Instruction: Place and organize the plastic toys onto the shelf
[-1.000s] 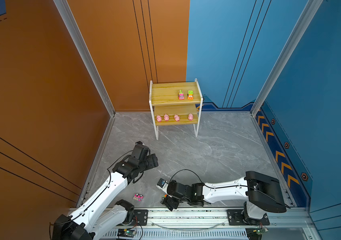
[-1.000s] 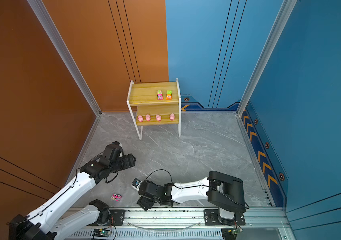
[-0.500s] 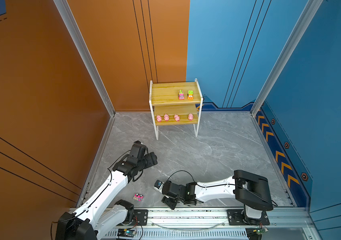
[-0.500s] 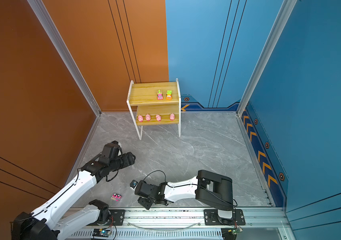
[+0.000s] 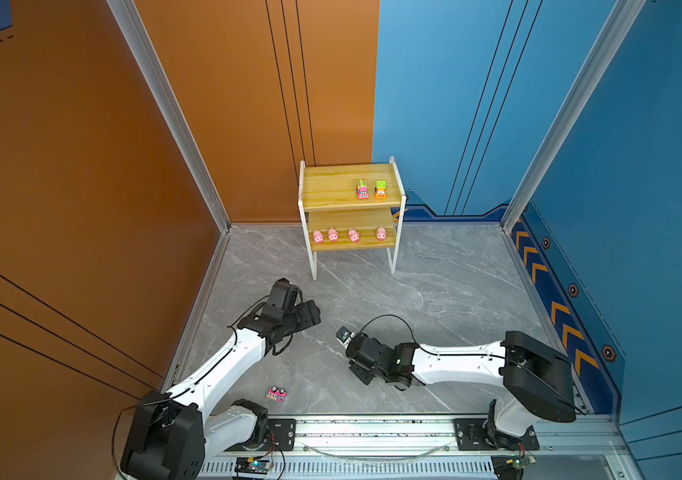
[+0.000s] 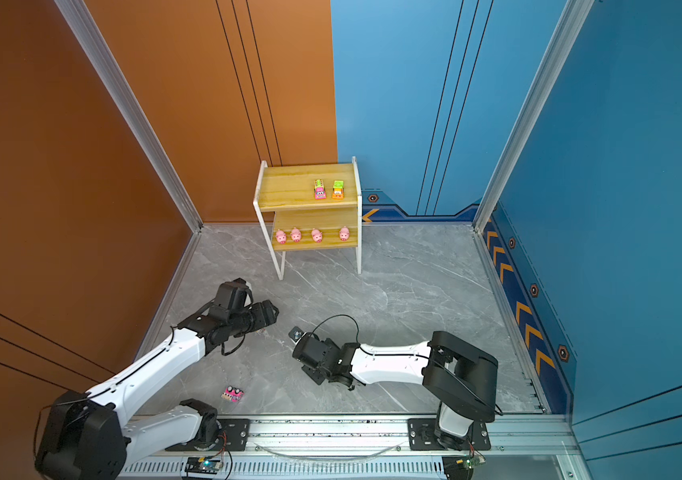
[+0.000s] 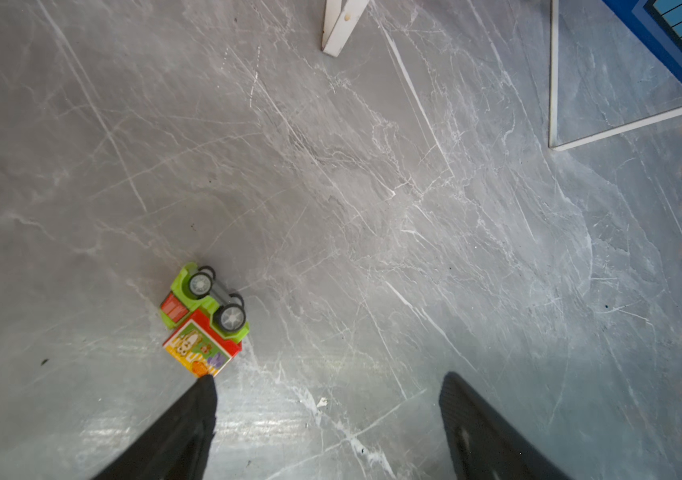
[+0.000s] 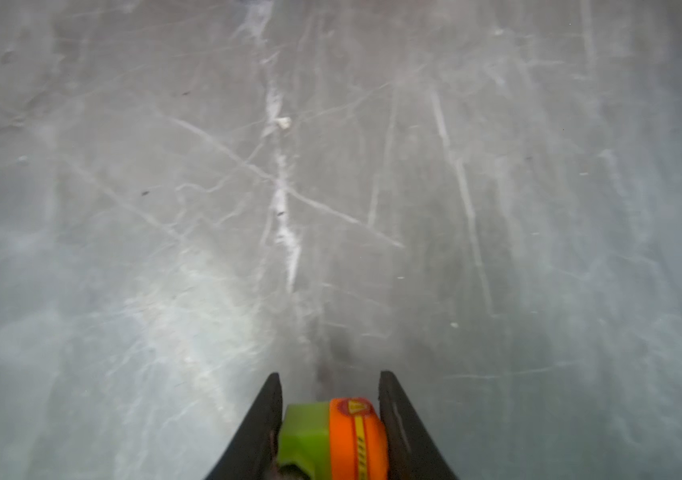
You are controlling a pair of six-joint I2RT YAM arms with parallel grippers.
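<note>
While tight on toy (image 8: pixel 333 436), right claw (image 8: pixel 331 374)

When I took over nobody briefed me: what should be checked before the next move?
1. Grip of right gripper on green-and-orange toy: ok, fingers closed on it.
2. Orientation of the held toy: cannot tell.
3. Room on top board of the shelf: ok, much of it bare.
4. Centring of left gripper on green truck: not ok; open, truck tipped on its side beside one finger.
5. Shelving of pink toy: not ok; it lies on the floor.
</note>
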